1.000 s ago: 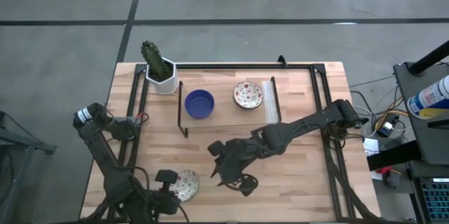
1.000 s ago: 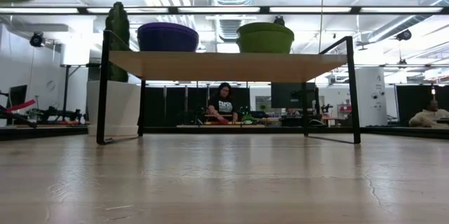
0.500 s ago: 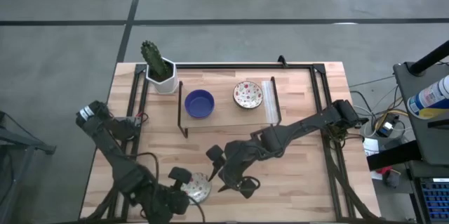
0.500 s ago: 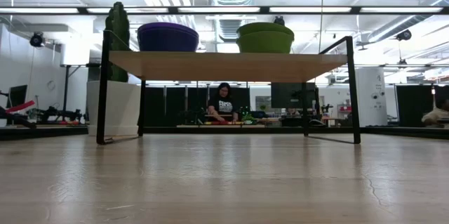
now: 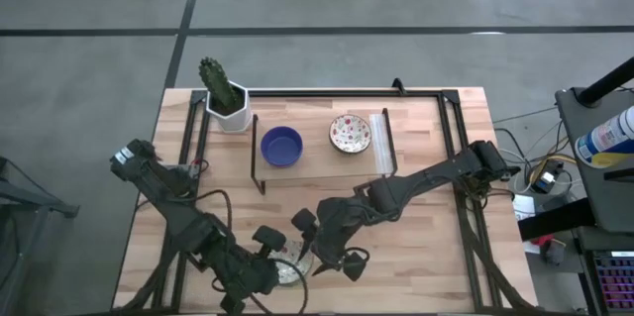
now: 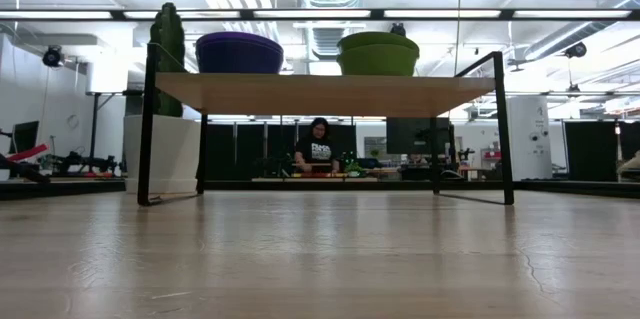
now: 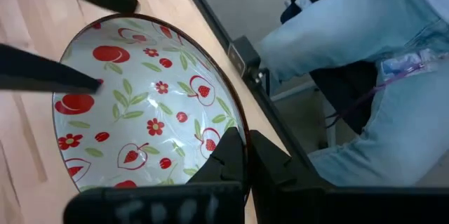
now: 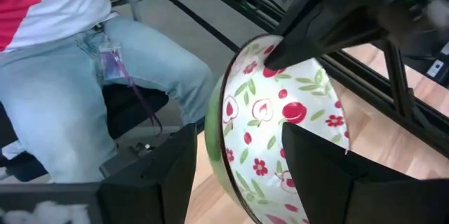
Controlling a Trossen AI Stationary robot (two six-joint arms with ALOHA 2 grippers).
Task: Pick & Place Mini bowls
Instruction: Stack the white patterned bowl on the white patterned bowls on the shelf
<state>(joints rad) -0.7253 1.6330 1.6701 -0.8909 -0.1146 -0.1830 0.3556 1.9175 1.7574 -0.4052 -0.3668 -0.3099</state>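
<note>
A patterned bowl is clamped by its rim in the left gripper and held tilted above the near table edge. The right gripper is part open, one finger either side of that bowl's rim, not closed on it. Farther off, a blue bowl and another patterned bowl are set on the shelf.
</note>
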